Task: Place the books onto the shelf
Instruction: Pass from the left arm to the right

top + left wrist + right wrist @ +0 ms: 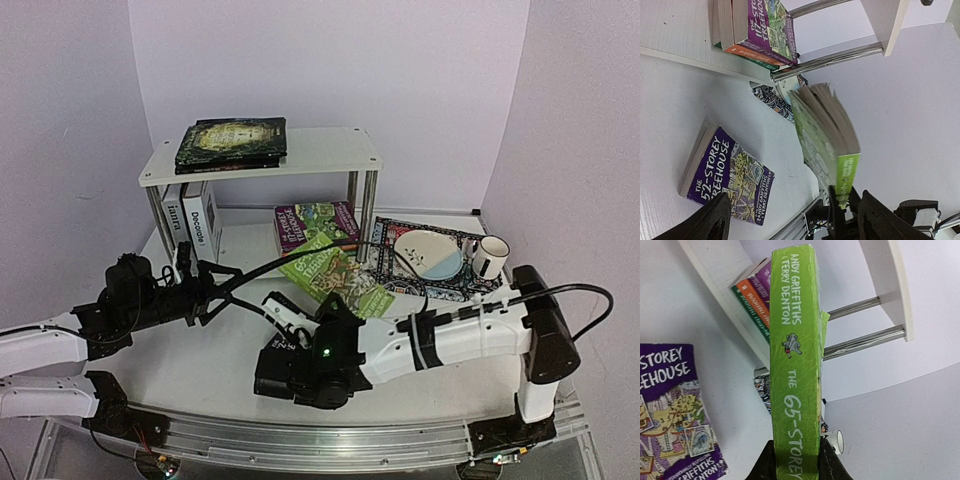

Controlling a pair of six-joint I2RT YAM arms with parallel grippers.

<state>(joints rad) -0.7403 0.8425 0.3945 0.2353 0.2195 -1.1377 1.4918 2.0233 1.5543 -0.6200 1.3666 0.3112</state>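
Observation:
My right gripper [296, 318] [797, 465] is shut on the spine end of a green "65-Storey" paperback [335, 272] [795, 350] [827, 135], which it holds up off the table, tilted. The left gripper [222, 290] [795, 225] stands open just left of that book, its fingers spread wide without touching it. A purple "52-Storey Treehouse" book [725, 175] [675, 405] lies flat on the table. Several paperbacks [315, 222] [762, 32] are stacked on the lower board of the white shelf [320, 150]. Dark books [232, 142] lie on top; two white hardbacks [190, 215] stand underneath.
A patterned mat [400, 275] right of the shelf carries a plate [425, 250] and a striped mug [490, 255] [837, 440]. Chrome posts [840, 57] [865, 342] hold up the shelf's top board. The right arm stretches across the front of the table.

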